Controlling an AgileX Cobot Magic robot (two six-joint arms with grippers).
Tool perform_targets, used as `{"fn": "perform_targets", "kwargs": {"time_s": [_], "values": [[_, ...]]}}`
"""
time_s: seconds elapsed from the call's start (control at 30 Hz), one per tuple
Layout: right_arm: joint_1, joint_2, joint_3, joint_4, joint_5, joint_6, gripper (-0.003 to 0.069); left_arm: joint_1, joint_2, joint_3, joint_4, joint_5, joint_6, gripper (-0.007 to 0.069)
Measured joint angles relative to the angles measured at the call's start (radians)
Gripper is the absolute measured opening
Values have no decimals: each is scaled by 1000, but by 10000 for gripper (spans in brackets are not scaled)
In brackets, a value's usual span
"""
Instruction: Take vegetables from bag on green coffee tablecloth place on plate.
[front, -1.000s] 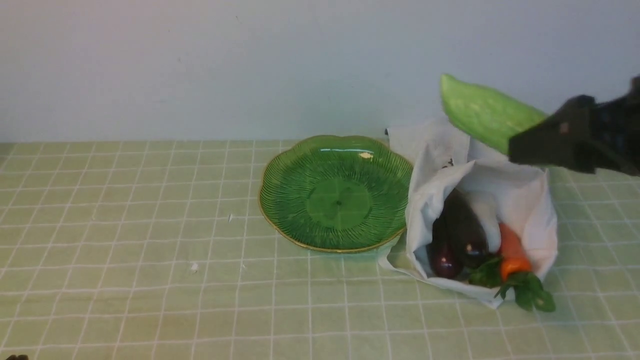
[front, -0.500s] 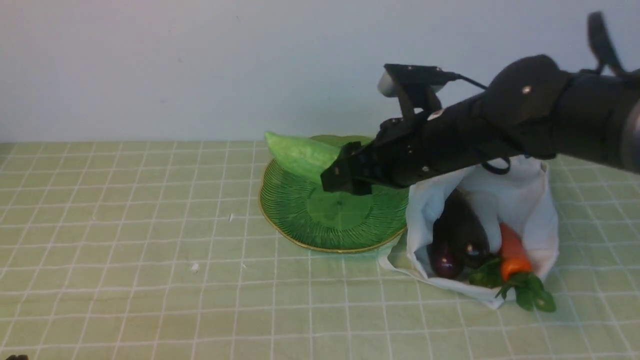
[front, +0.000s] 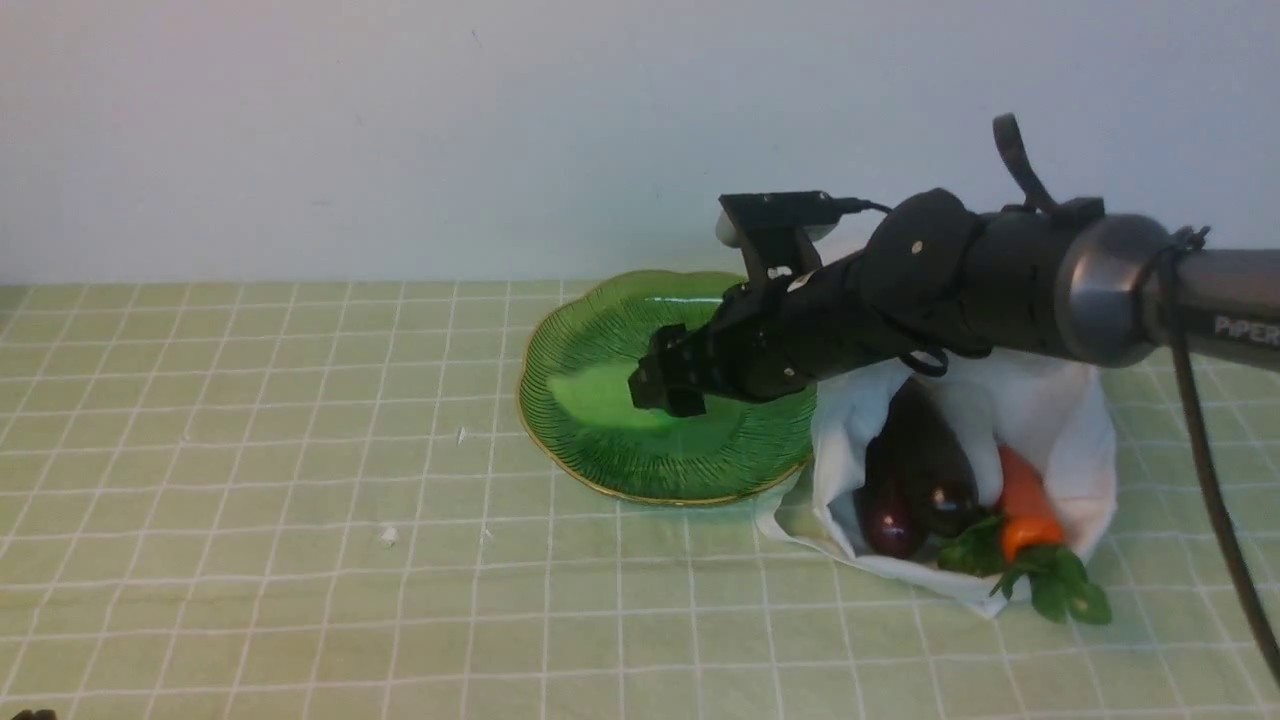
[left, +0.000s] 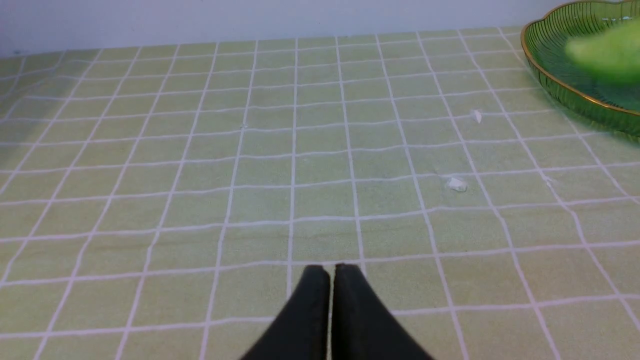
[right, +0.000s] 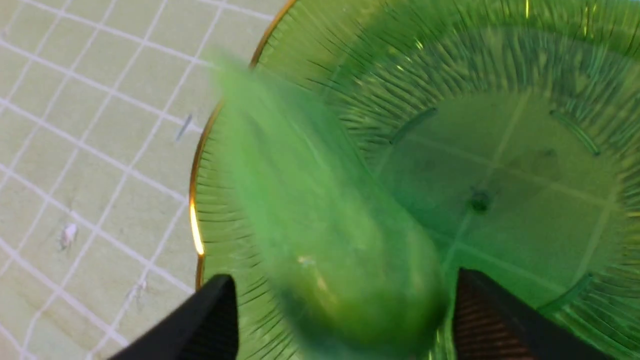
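The green cucumber (front: 595, 385) is a blurred streak low over the round green plate (front: 600, 470); I cannot tell if it rests there. My right gripper (front: 660, 385) hovers over the plate. In the right wrist view its fingers (right: 220, 305) stand wide apart either side of the cucumber (right: 325, 215), with gaps showing. The white bag (front: 1060, 400) lies right of the plate on the green tablecloth (front: 250, 500), holding two purple eggplants (front: 930, 450) and the carrot (front: 1022, 500). I cannot make out a white piece. My left gripper (left: 330, 272) is shut and empty, low over bare cloth.
Small white scraps (front: 388, 535) lie on the cloth left of the plate. My right arm (front: 1000, 280) stretches over the bag's back part. A pale wall (front: 400, 130) stands right behind the plate and bag.
My right arm swung left from above the bag to over the plate, carrying the cucumber, then lowered. The cucumber has come loose from the fingers and dropped toward the plate.
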Motion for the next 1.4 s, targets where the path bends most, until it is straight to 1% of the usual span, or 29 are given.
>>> {"fn": "perform_targets", "kwargs": {"time_s": [0.03,0.13,0.33,0.37,0.4,0.43,0.47,0.5,0.57,0.6,0.67,0.73,0.77,0.83,0.87,0.9,0.93,0.97,1.07,1.3,1.33,1.4], "values": [[0,-1,-1,-8,2,0,597,0,0,0,0,0,0,-5],[0,-22,-1,-18,31,0,631,0,0,0,0,0,0,-5],[-18,-85,-38,-50,169,2,622,0,0,0,0,0,0,-5],[-30,-122,-81,-71,254,6,600,0,0,0,0,0,0,-5],[-36,-140,-105,-81,296,8,580,0,0,0,0,0,0,-5],[-39,-149,-118,-83,306,10,580,0,0,0,0,0,0,-5],[-50,-181,-166,-98,397,15,540,0,0,0,0,0,0,-5],[-57,-199,-195,-103,444,20,517,0,0,0,0,0,0,-5],[-73,-250,-281,-113,580,38,437,0,0,0,0,0,0,-5],[-79,-268,-313,-124,627,45,403,0,0,0,0,0,0,-5],[-89,-314,-389,-163,706,64,312,0,0,0,0,0,0,-5],[-94,-365,-447,-219,730,92,216,0,0,0,0,0,0,-5],[-95,-401,-465,-273,739,127,160,0,0,0,0,0,0,-5],[-95,-453,-472,-341,748,176,80,0,0,0,0,0,0,-5],[-95,-467,-472,-357,750,189,72,0,0,0,0,0,0,-5],[-96,-525,-466,-420,758,243,19,0,0,0,0,0,0,-5],[-96,-540,-464,-435,759,255,15,0,0,0,0,0,0,-5],[-98,-599,-442,-482,760,294,-1,0,0,0,0,0,0,-5],[-98,-744,-351,-557,763,357,-13,0,0,0,0,0,0,-5],[-98,-1081,-28,-659,766,460,-15,0,0,0,0,0,0,-5],[-98,-1182,92,-679,724,478,-15,0,0,0,0,0,0,-5],[-98,-1311,259,-690,595,490,-15,0,0,0,0,0,0,-5]]}}
